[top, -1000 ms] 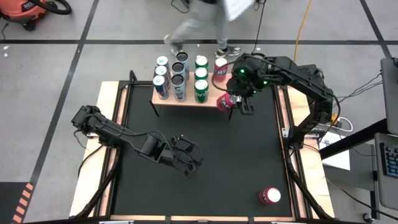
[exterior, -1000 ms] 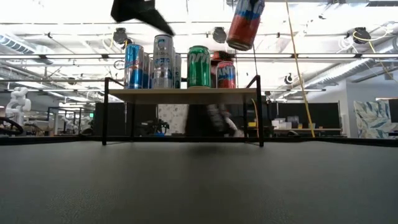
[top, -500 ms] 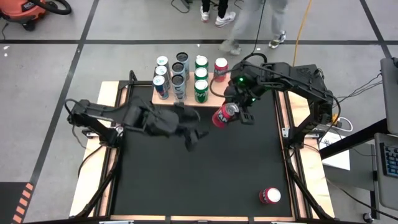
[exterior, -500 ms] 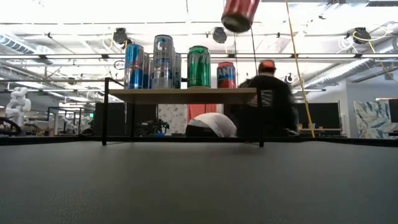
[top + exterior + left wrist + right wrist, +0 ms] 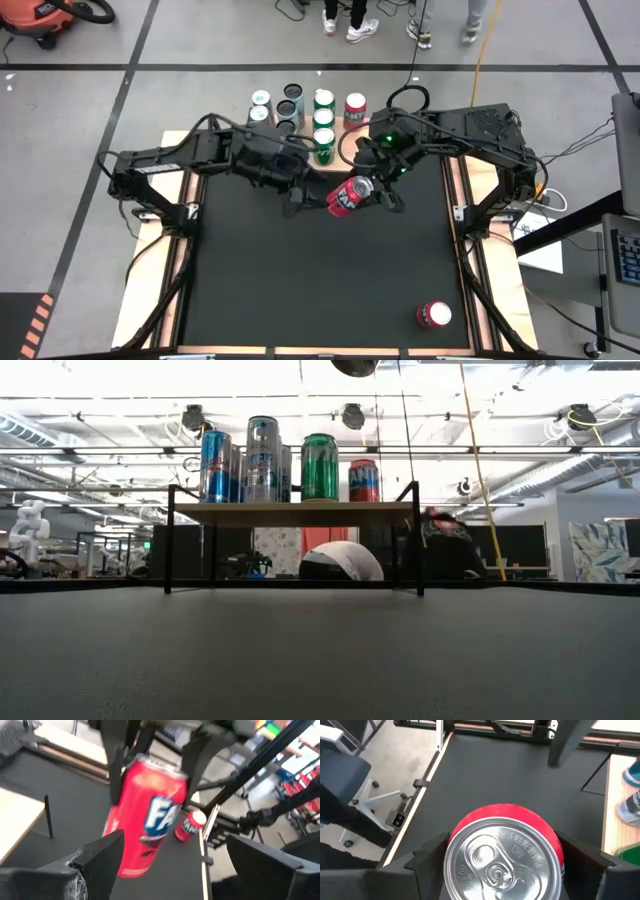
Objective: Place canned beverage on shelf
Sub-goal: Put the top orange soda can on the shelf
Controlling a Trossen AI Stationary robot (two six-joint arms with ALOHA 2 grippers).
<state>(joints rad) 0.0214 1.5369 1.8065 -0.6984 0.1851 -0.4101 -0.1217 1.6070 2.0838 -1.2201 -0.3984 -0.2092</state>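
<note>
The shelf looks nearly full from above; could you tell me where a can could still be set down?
The shelf is bare only in its right column, in front of the lone red can. The three left columns are packed. On the tabletop, the whole front is free, save a red can at the front right corner.

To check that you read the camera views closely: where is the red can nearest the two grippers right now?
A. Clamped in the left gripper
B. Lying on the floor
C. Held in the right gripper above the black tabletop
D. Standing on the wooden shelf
C: the right gripper is shut on the red can in front of the shelf; the left gripper is open beside it.
</note>
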